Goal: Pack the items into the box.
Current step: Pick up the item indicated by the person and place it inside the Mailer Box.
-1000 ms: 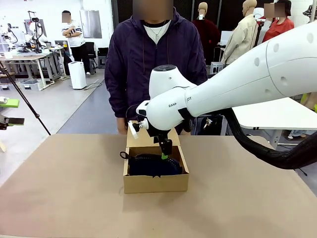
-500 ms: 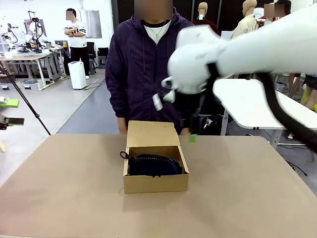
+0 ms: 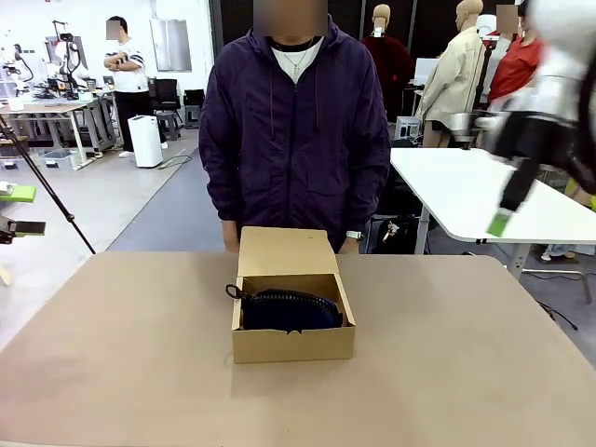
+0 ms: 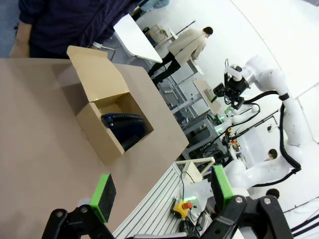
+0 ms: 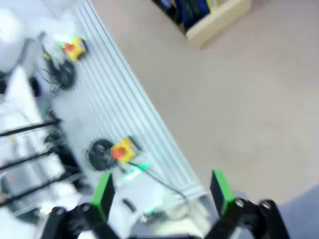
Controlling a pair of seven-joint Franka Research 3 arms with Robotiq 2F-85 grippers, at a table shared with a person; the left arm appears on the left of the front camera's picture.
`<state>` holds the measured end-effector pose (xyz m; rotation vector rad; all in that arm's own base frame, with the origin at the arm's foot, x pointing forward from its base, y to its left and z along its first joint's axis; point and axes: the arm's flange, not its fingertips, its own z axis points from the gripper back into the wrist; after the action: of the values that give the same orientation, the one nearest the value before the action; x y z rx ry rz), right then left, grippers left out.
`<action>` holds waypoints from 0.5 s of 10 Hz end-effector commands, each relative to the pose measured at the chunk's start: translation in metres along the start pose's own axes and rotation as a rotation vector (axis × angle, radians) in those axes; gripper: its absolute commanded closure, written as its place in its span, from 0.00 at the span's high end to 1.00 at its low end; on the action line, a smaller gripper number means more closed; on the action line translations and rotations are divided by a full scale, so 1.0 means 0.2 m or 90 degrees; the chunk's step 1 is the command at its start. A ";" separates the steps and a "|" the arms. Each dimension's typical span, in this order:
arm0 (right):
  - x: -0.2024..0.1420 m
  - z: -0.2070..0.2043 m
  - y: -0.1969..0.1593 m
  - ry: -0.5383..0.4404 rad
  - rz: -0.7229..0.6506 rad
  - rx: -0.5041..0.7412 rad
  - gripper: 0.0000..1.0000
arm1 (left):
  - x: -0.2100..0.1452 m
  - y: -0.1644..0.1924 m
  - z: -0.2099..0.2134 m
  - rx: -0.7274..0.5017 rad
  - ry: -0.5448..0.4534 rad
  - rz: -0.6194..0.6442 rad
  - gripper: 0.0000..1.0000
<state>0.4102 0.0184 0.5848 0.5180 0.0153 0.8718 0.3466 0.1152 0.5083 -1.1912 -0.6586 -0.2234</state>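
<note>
Right gripper [image 3: 501,222]: being drawn back up and rightward from box [image 3: 293,346], jaws standing wide, empty. Pouch [image 3: 289,310]: lying inside box, long axis crosswise. Left gripper [image 4: 162,191]: spread, empty, judged farther from box.

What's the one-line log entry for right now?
pouch in box | lid flap open | right gripper open, empty, away from box | left gripper open, empty

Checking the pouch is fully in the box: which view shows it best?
Front view: the pouch lies sharp and central in the open box. The left wrist view shows it partly behind a box wall; the right wrist view blurs it.
</note>
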 end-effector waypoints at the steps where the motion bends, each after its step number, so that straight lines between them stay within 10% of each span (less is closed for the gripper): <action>1: -0.40 0.01 0.05 -0.551 -0.360 0.132 1.00 | -0.01 -0.01 0.02 -0.001 0.011 0.003 1.00; 5: -0.78 -0.27 0.10 -0.842 -0.338 0.257 1.00 | -0.01 -0.01 0.02 -0.001 0.011 0.003 1.00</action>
<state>0.2886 -0.0883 0.5286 1.0459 -0.2586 0.2785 0.3466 0.1151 0.5082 -1.1913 -0.6583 -0.2237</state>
